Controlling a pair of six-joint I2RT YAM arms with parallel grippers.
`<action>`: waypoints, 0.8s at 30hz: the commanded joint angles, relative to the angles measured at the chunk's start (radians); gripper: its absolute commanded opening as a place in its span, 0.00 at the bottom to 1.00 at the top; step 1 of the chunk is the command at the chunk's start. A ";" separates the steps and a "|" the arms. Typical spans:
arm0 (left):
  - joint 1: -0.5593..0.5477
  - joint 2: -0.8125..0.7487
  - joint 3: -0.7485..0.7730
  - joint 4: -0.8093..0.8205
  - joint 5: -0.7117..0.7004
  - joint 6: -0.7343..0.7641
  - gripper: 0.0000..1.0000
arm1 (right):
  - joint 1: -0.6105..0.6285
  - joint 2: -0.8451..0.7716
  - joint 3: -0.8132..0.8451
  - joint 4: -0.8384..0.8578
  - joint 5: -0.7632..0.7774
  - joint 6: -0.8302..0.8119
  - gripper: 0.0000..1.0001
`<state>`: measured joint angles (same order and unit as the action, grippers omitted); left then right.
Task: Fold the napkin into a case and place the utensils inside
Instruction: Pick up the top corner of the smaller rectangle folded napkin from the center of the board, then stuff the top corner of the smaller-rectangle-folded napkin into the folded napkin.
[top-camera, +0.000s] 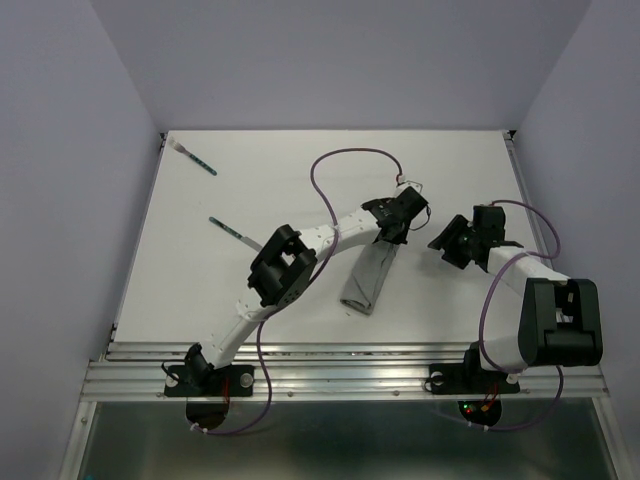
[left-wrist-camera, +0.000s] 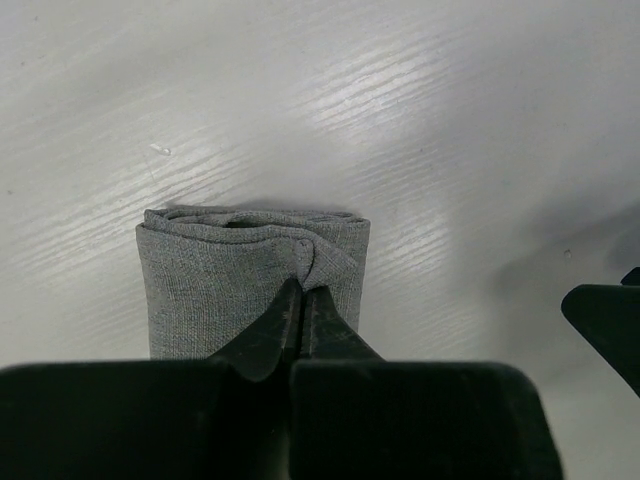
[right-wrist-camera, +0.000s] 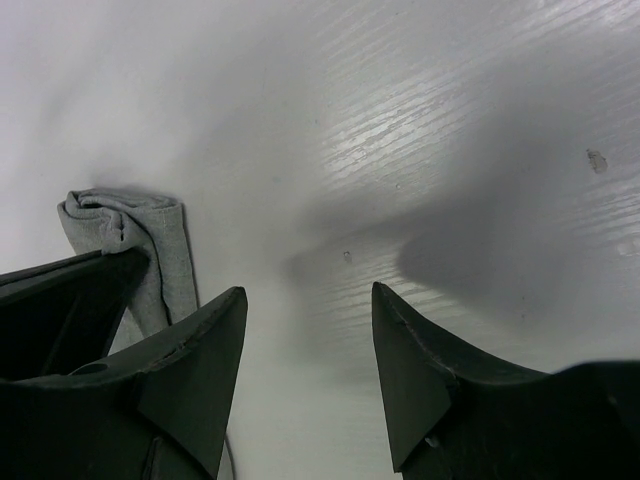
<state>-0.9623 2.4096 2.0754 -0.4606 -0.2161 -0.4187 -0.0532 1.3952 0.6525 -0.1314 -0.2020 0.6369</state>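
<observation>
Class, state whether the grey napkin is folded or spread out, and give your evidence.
Folded. The napkin is a narrow strip; the left wrist view shows stacked layers at its end, pinched by the left end effector.

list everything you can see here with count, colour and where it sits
case: one, plain grey, folded narrow, middle of the table
utensils: two, teal-blue handles with pale ends, left side; one by the far-left corner, the other nearer the middle, beside the left arm
table: one, white
cables: purple, looping off both arms
left gripper: one, black, shut on a fold of the case's top layer at its far end
right gripper: one, black, open, holding nothing, just right of the case's far end
</observation>
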 joint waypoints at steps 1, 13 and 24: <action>0.000 -0.055 0.003 0.013 0.015 0.021 0.00 | -0.008 -0.007 0.012 0.015 -0.063 -0.060 0.58; 0.082 -0.280 -0.369 0.306 0.338 -0.049 0.00 | 0.102 0.016 0.102 0.000 -0.028 -0.177 0.68; 0.142 -0.420 -0.586 0.496 0.497 -0.117 0.00 | 0.248 -0.027 0.070 0.102 0.046 -0.223 0.74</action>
<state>-0.8299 2.0853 1.5284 -0.0776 0.1982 -0.5060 0.1795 1.3914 0.7074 -0.0826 -0.1871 0.4637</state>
